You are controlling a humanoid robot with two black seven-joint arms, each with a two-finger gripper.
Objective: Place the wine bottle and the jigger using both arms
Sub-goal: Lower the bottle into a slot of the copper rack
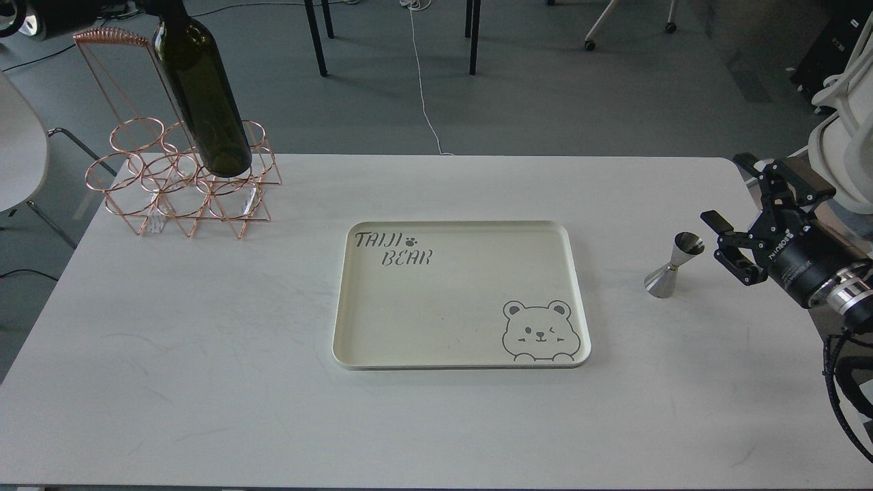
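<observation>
The dark green wine bottle (pixel 204 95) hangs tilted at the far left, its base just over the copper wire rack (pixel 146 204) and its neck cut off by the top edge. My left gripper (pixel 146 8) shows only as a dark shape at the top left corner, at the bottle's neck, and carries it. The steel jigger (pixel 672 267) stands upright on the table to the right of the tray. My right gripper (pixel 731 221) is open and empty, just right of the jigger and not touching it.
A cream tray (pixel 457 226) with a bear drawing and "TAIJI BEAR" lies empty mid-table. The white table (pixel 204 354) carries the rack at its far left corner. Chairs and cables stand on the floor beyond.
</observation>
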